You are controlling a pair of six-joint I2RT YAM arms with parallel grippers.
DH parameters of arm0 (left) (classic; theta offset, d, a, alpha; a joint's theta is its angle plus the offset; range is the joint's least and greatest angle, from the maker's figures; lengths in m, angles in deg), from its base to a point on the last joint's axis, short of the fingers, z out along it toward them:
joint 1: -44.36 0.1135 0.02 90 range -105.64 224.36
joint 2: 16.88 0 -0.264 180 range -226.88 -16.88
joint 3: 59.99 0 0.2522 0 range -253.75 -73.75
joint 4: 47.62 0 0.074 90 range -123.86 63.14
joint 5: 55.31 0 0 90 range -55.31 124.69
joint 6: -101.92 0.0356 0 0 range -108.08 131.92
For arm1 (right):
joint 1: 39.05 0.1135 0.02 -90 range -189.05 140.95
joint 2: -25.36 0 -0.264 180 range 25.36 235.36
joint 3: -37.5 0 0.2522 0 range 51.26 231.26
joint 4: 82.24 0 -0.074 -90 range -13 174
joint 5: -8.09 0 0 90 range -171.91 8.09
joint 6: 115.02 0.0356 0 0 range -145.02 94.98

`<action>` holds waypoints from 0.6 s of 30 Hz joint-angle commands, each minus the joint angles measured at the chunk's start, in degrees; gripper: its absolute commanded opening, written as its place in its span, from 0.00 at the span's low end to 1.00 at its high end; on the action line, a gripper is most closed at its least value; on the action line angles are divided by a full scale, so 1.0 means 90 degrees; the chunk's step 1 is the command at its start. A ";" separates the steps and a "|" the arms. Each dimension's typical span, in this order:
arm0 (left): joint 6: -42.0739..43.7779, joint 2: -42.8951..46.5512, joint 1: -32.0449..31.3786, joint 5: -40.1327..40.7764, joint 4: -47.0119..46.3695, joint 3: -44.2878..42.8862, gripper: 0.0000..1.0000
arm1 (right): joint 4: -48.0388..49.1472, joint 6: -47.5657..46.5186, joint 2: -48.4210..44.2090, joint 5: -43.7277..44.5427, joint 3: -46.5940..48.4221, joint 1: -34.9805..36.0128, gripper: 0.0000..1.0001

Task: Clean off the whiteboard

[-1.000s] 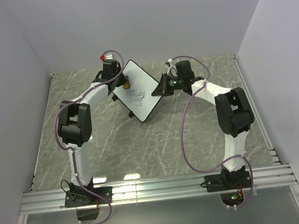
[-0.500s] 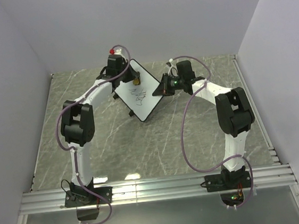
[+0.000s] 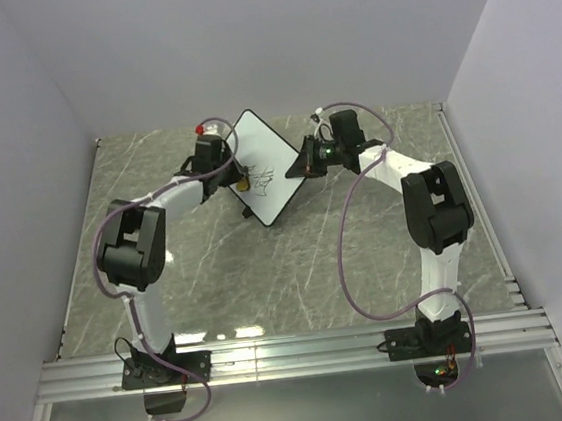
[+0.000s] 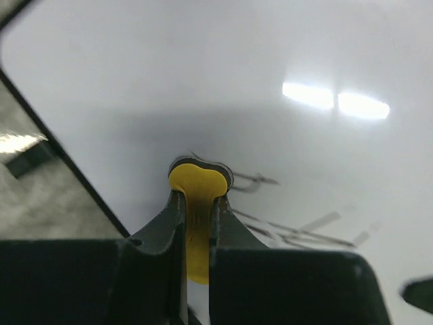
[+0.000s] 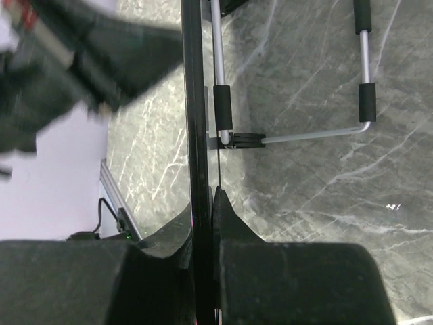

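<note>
Where the desk (image 3: 227, 266) carries the tilted board (image 3: 265, 152) at its far middle, your left claw (image 4: 196, 203) has swung back down.
Your right claw (image 5: 203, 203) is closed on the board's right rim. The left, closed on the eraser (image 4: 197, 183), was at the upper middle half a second ago and now meets the face near the left edge. The scribble (image 4: 284, 229) remains beside it, so expect more passes.

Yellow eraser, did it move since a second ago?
Yes. The yellow eraser slid down the whiteboard toward the near side, away from the back wall.
</note>
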 commanded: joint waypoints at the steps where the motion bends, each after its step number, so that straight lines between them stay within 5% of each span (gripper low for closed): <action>1: -0.0435 -0.0017 -0.1238 -0.0675 0.0171 0.0437 0.00 | -0.0246 0.0640 0.0285 -0.0156 0.0408 0.0166 0.00; 10: -0.0700 0.0111 -0.1914 -0.0617 0.0171 -0.0431 0.00 | -0.0128 0.0651 0.0149 -0.0205 0.0262 0.0224 0.00; 18: -0.0661 -0.0104 -0.1222 -0.0324 0.0231 -0.0179 0.00 | -0.0314 0.0474 -0.0046 -0.0195 0.0106 0.0234 0.00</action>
